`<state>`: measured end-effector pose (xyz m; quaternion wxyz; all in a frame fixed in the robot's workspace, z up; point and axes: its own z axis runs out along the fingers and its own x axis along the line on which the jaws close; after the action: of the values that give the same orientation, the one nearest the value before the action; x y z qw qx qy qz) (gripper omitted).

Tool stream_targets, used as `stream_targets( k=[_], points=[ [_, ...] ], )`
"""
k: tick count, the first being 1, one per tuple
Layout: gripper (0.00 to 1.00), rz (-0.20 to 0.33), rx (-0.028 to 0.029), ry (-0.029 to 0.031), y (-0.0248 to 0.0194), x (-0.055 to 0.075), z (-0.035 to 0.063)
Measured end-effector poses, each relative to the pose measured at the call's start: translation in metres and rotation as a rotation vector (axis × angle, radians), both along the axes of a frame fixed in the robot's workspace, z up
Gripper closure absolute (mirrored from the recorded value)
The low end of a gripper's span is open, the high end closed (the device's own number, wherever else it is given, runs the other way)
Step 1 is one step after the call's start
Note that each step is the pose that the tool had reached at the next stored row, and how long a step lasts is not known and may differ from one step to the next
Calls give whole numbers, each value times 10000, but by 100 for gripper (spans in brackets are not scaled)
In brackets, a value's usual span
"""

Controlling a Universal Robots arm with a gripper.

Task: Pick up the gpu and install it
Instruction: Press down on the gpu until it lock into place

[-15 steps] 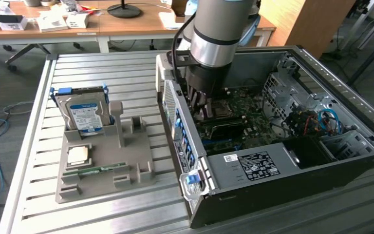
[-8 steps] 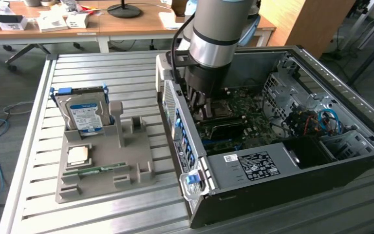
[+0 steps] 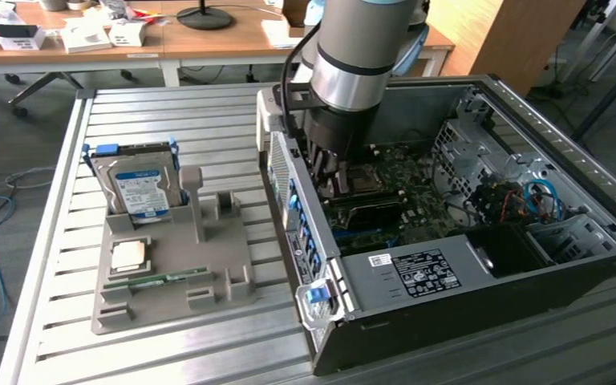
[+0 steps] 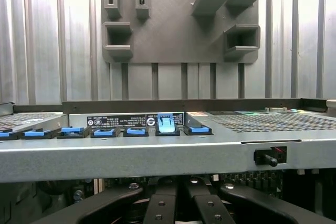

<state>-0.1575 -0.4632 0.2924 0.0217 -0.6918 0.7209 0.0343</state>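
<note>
**Arm reaches down into the open computer case**

A slatted metal table (image 3: 180, 112) carries the work, with wooden desks and office clutter behind it. On the exterior view's right lies an open computer case (image 3: 565, 265), its motherboard (image 3: 394, 180) exposed. On the exterior view's left sits a grey parts holder (image 3: 169, 273) — a hard drive (image 3: 142, 188) with a blue-white label stands upright at its far end, a square chip (image 3: 128, 255) lies flat in the middle, and a narrow green memory stick (image 3: 164, 278) lies just beside that.

The gripper (image 3: 335, 160) is lowered inside the case, over the motherboard near the rear wall with its row of blue slot clips (image 4: 105, 131). Its black fingers (image 4: 163, 205) are drawn together. The gpu is hard to make out — a dark shape sits under the fingers at the board, but whether it is the card I cannot tell; it is not gripped.
</note>
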Motion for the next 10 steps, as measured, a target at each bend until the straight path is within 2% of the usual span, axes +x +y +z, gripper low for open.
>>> stream_targets(
  k=[10],
  points=[
    [89, 0, 1, 0, 0, 27, 0]
  ],
)
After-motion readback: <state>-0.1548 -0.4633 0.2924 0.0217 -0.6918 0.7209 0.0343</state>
